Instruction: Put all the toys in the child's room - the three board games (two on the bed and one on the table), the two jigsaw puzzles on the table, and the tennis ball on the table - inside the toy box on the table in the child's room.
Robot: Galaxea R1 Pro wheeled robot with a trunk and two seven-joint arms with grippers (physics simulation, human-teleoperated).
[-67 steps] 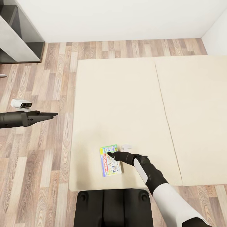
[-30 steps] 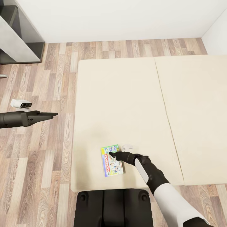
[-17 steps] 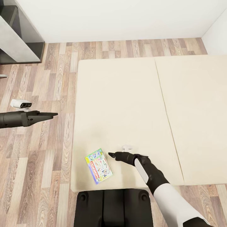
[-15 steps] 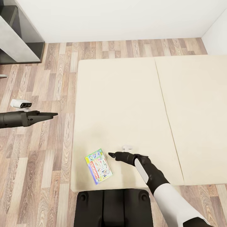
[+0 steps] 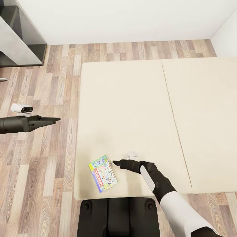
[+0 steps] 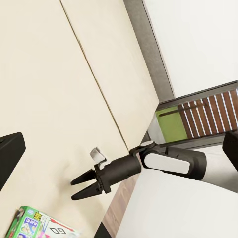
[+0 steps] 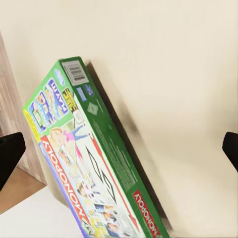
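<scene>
One of the board games, the green-white Monopoly box (image 5: 103, 173), lies flat and askew on the beige bed (image 5: 131, 105) near its front left corner. My right gripper (image 5: 114, 162) hovers just right of the box, open and empty, with its fingers pointing at it. The right wrist view shows the box (image 7: 89, 163) close up between the spread fingertips (image 7: 10, 153). From the left wrist view, the right gripper (image 6: 81, 186) shows open beside the box (image 6: 39, 225). My left gripper (image 5: 57, 119) hangs open over the wood floor left of the bed, holding nothing.
A dark grey cabinet with a light grey panel (image 5: 16, 39) stands at the back left. Wood-plank floor (image 5: 49, 164) runs along the bed's left side and behind it. White walls close the back and right. My dark base (image 5: 118, 217) sits at the bed's front edge.
The Monopoly box slid left and turned askew, out from under my right gripper's tips. It has lain still for the last half second. Both arms have barely moved.
</scene>
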